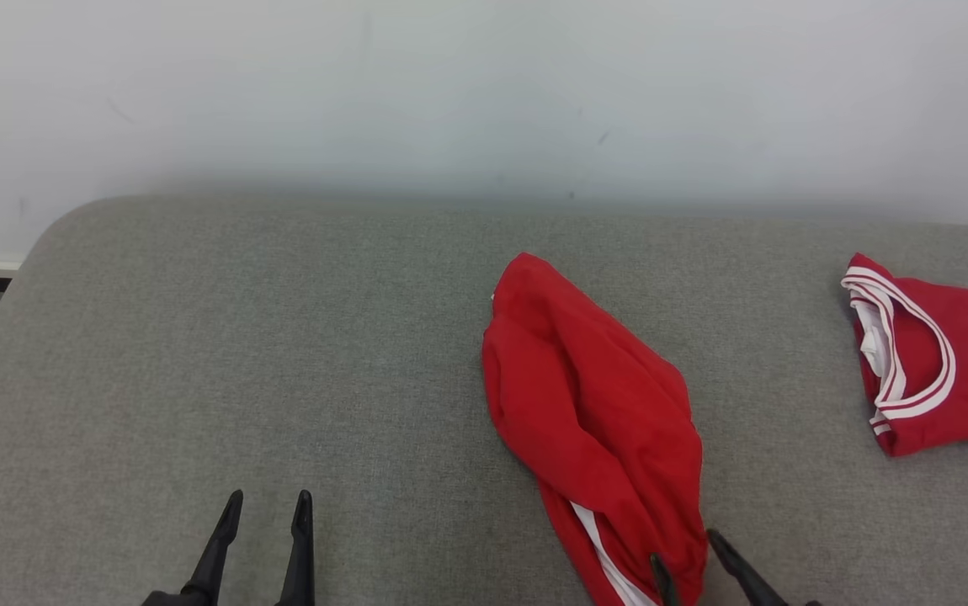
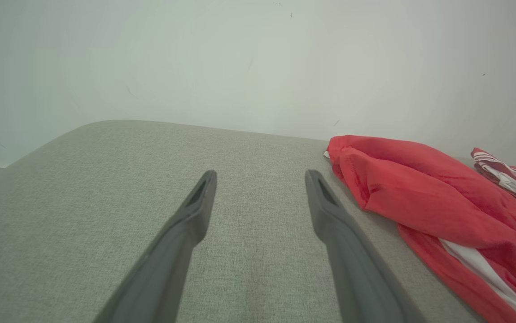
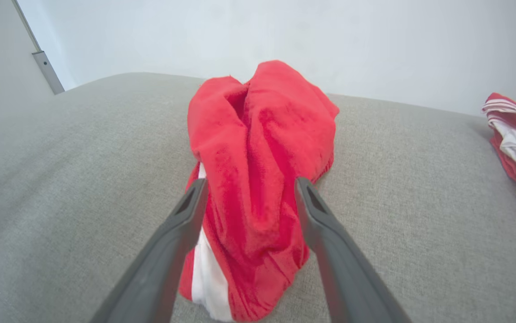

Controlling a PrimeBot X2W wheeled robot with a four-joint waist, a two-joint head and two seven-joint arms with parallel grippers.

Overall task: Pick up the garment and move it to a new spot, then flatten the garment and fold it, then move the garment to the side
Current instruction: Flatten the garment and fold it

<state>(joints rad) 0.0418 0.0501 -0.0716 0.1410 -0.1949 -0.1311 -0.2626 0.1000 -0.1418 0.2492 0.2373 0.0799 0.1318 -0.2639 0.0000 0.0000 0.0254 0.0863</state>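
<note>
Both sets of jaws are seen standing wide apart, with nothing clamped between them. The left gripper (image 1: 270, 501) is held low over a bare stretch of the grey cushion (image 1: 282, 337), well apart from any cloth, its two dark fingers pointed toward the pale wall (image 1: 450, 84). The right gripper (image 1: 686, 547) is placed at the near end of the red garment (image 1: 593, 404) — in the right wrist view one finger is seen on each side of the crumpled cloth, which lies between them on the grey cushion without being squeezed. The red garment is bunched into a long, rumpled heap right of the cushion's centre, running diagonally from far left to near right, and a white stripe is exposed at its near end. A second red piece, a jersey (image 1: 938, 362) trimmed with white bands, is laid at the right edge of the head view — clear of the red garment and touched by neither gripper.
</note>
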